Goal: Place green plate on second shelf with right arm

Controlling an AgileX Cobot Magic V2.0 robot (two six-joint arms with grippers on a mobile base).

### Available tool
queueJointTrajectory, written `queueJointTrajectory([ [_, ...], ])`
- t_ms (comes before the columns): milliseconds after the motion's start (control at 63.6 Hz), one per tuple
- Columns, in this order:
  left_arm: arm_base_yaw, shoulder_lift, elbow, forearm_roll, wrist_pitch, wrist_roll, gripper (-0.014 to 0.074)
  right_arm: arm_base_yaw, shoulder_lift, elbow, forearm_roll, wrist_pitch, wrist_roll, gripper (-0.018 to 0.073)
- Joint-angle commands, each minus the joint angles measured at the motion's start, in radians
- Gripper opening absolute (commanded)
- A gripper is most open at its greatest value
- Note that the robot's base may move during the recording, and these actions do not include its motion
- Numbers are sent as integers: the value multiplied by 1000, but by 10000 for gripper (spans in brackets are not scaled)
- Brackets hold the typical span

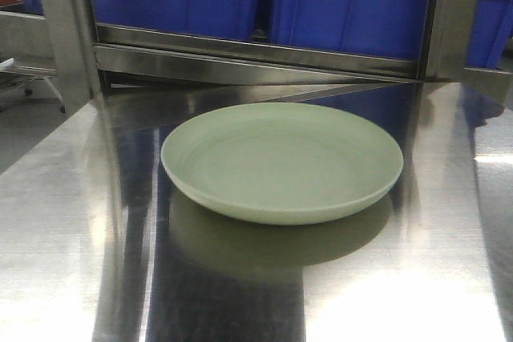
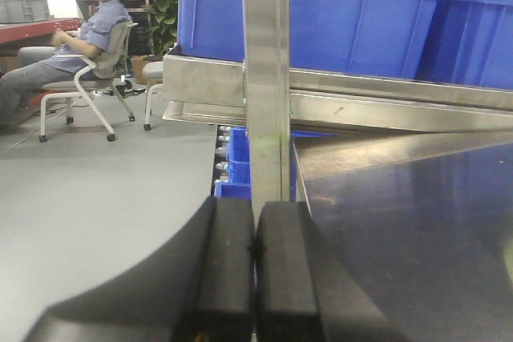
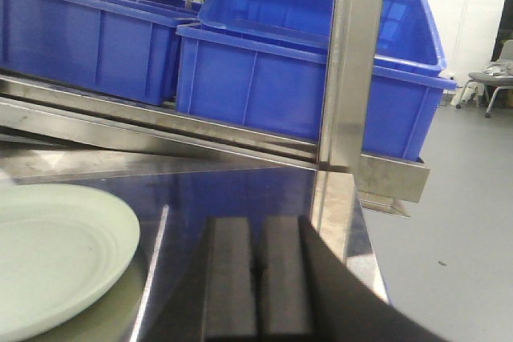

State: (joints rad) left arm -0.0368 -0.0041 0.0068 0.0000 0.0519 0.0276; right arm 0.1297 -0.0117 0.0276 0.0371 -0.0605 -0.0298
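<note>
The green plate (image 1: 282, 162) lies flat and empty on the shiny steel table (image 1: 72, 230), near its middle. In the right wrist view the green plate (image 3: 56, 258) shows at the lower left, and my right gripper (image 3: 257, 226) hovers to its right, apart from it, shut with nothing between its fingers. My left gripper (image 2: 255, 210) is shut and empty too, pointing at a steel shelf upright (image 2: 265, 78) at the table's left edge. Neither gripper appears in the front view. A steel shelf rail (image 1: 256, 52) runs behind the plate.
Blue plastic bins (image 1: 345, 2) fill the shelf above the rail. Steel uprights (image 3: 350, 62) stand at the table's back corners. A person sits on a chair (image 2: 88, 78) on the grey floor to the left. Another chair (image 3: 489, 82) stands far right.
</note>
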Motion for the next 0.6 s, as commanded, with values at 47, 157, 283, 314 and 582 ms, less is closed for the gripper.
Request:
queueJointTrajectory([
  [47, -3, -16, 40, 0, -80, -2, 130, 2, 1, -18, -9, -91, -5, 54],
  [157, -3, -16, 40, 0, -80, -2, 130, 2, 1, -18, -9, -153, -5, 54],
  [283, -3, -16, 40, 0, -80, -2, 130, 2, 1, -18, -9, -205, -5, 54],
  [314, -3, -16, 40, 0, -80, -2, 130, 2, 1, -18, -8, -208, -5, 54],
  [582, -3, -16, 40, 0, -80, -2, 130, 2, 5, -247, -37, 44, 116, 54],
])
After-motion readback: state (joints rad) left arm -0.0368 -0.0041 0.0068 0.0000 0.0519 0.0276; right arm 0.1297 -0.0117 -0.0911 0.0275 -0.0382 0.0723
